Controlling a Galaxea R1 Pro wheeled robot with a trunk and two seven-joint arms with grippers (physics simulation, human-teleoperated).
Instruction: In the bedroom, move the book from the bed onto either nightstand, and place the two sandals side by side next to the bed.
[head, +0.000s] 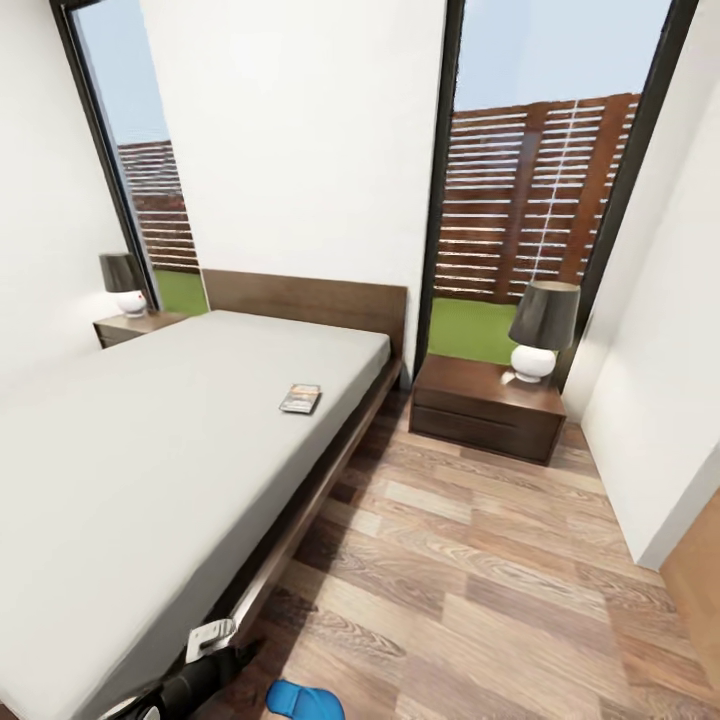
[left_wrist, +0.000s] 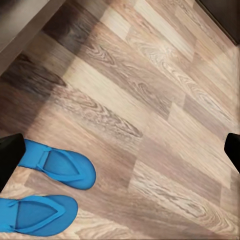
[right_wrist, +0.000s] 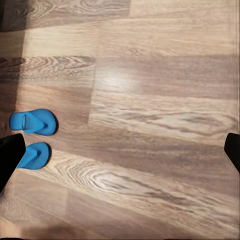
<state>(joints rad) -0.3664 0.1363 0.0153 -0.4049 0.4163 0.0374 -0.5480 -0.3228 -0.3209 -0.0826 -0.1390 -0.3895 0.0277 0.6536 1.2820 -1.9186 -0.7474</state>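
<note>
The book (head: 300, 398) lies on the bed (head: 150, 450) near its far edge, with a nightstand (head: 487, 408) just beyond. Both my claws hang wide open and empty over the wood floor (left_wrist: 150, 100), where the two sandals (left_wrist: 57, 167) (left_wrist: 37, 215) lie side by side.

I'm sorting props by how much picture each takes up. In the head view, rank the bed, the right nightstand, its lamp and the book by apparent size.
1. bed
2. nightstand
3. lamp
4. book

All four differ plainly; no ties.
</note>
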